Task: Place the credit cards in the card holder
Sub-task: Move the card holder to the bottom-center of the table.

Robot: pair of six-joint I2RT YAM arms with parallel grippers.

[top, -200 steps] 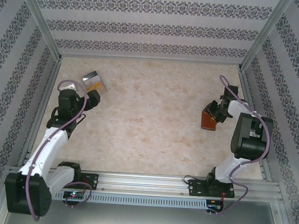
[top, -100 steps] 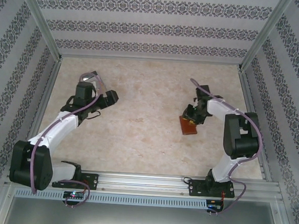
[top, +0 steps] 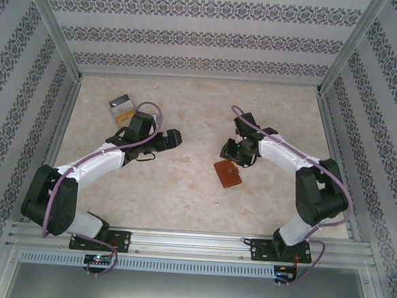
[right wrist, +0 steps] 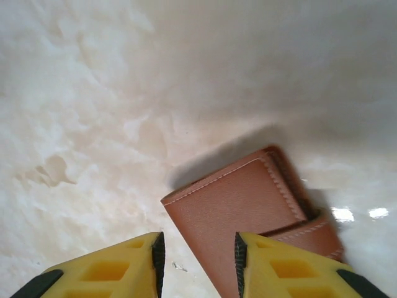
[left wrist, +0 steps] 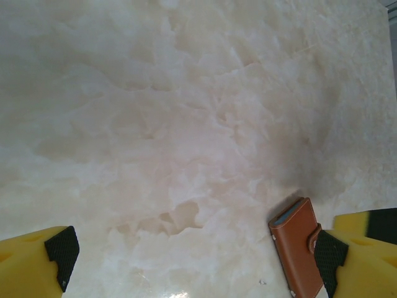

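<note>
The card holder [top: 227, 173] lies shut on the table [top: 181, 195], right of centre. The right tool [top: 228, 151] hovers just beyond it, slightly parted and empty. The left tool [top: 175, 138] gapes empty. Unpinned, the holder may skid when its snap is pried.

Lab rig: aluminium-framed, wallpapered enclosure [top: 206, 37]

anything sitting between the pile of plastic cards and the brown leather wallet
Nothing lies on the pale marble table between the stack of thin plastic cards and the reddish-brown leather card holder. Only the left gripper and its arm reach across that stretch.
</note>
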